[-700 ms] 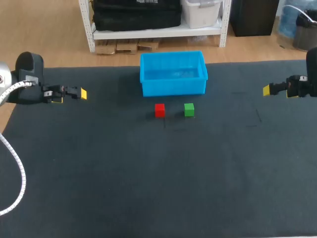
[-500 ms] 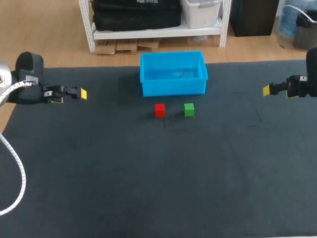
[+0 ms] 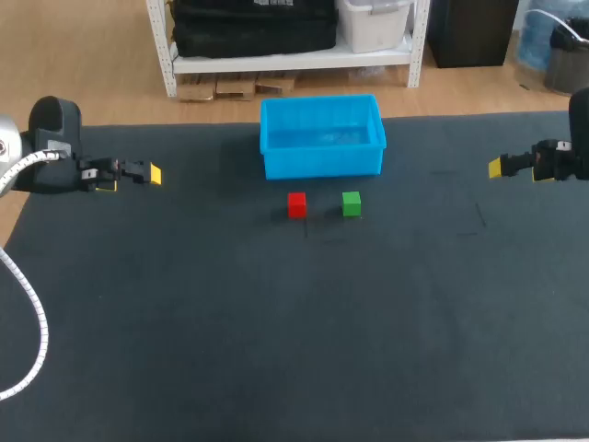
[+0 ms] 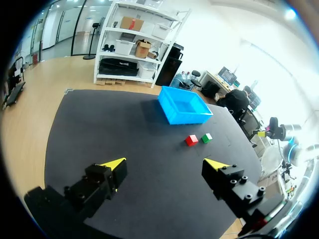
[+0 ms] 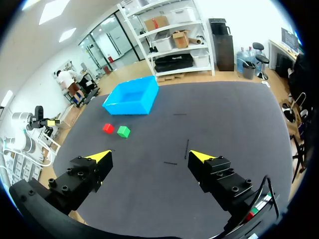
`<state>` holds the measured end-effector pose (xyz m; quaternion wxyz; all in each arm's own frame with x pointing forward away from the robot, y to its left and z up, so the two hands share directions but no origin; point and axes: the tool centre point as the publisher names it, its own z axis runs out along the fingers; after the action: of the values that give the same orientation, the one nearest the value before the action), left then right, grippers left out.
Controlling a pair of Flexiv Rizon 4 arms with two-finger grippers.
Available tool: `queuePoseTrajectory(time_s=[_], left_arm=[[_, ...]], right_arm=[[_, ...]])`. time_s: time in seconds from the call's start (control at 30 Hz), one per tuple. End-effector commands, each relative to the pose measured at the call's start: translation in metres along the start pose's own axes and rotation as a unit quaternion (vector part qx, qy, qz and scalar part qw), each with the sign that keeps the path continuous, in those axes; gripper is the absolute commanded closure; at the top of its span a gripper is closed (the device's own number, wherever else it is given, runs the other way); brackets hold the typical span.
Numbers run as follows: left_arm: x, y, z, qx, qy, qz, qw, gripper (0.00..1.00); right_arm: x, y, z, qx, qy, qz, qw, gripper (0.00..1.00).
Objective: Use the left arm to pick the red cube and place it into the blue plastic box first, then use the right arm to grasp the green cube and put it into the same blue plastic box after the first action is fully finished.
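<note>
On the mat (image 3: pixel 276 350), red cube (image 3: pixel 296 204): sits flat just in front of the blue plastic box (image 3: pixel 322 164), a little apart from its front wall, and neither claw touches it.
Green cube (image 3: pixel 351 203): beside the red cube on the right arm's side, with a small gap between them, in line with it before the same wall.
Box contents: the box stands upright with its top open. Only its own blue floor and inner walls show inside, and both cubes lie outside it.
Left gripper (image 4: pixel 164 165): fingers spread wide and gripping nothing, above the mat near the table's left edge, well apart from the cubes.
Right gripper (image 5: pixel 149 157): fingers likewise spread wide and gripping nothing, near the table's right edge, well apart from the cubes.
Head view only: takes in the left arm (image 3: pixel 51 147) and right arm (image 3: pixel 580 138) together at opposite sides, with box and cubes midway between. A white coiled cable (image 3: pixel 38 318) hangs from the left arm across the mat's edge.
Left wrist view: cubes and box lie far ahead of its fingers, the red cube the nearer. The right gripper's yellow tip shows small at the far edge.
Right wrist view: the green cube is the nearer, and the left arm shows small beyond the mat. Thin dark marks (image 5: pixel 187 148) lie on the mat ahead of its fingers.
Surface: dark, flat and matte, covering the tabletop.
</note>
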<state>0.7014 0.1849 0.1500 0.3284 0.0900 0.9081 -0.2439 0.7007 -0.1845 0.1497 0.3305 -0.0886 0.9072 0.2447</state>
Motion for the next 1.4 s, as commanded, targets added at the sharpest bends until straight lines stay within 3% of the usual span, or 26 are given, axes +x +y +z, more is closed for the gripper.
queuePoseTrajectory(time_s=[0.03,0.17,0.23,0.37,0.6,0.83,0.93,1.4], left_arm=[[0.0,0.0,0.0,0.0,0.0,0.0,1.0,0.0],[-0.01,-0.013,0.007,-0.016,0.048,0.006,0.999,0.0],[-0.016,-0.022,0.012,-0.055,0.08,0.038,0.995,0.0],[-0.024,-0.041,0.029,-0.088,0.123,0.05,0.987,0.0],[-0.02,-0.067,0.072,-0.13,0.187,0.032,0.973,0.0],[-0.022,-0.085,0.096,-0.155,0.196,0.032,0.968,0.0],[-0.022,-0.09,0.101,-0.134,0.192,0.04,0.971,0.0],[-0.022,-0.09,0.101,-0.134,0.192,0.04,0.971,0.0]], right_arm=[[0.0,0.0,0.0,0.001,0.0,0.0,1.0,0.0],[0.0,0.0,0.0,0.001,0.0,0.0,1.0,0.0],[0.0,0.0,0.0,0.001,0.0,0.0,1.0,0.0],[0.0,0.0,0.0,0.001,0.0,0.0,1.0,0.0],[0.0,0.0,0.0,0.001,0.0,0.0,1.0,0.0],[0.0,0.0,0.0,0.001,0.0,0.0,1.0,0.0],[0.0,0.0,0.0,0.001,0.0,0.0,1.0,0.0],[0.0,0.0,0.0,0.001,0.0,0.0,1.0,0.0]])
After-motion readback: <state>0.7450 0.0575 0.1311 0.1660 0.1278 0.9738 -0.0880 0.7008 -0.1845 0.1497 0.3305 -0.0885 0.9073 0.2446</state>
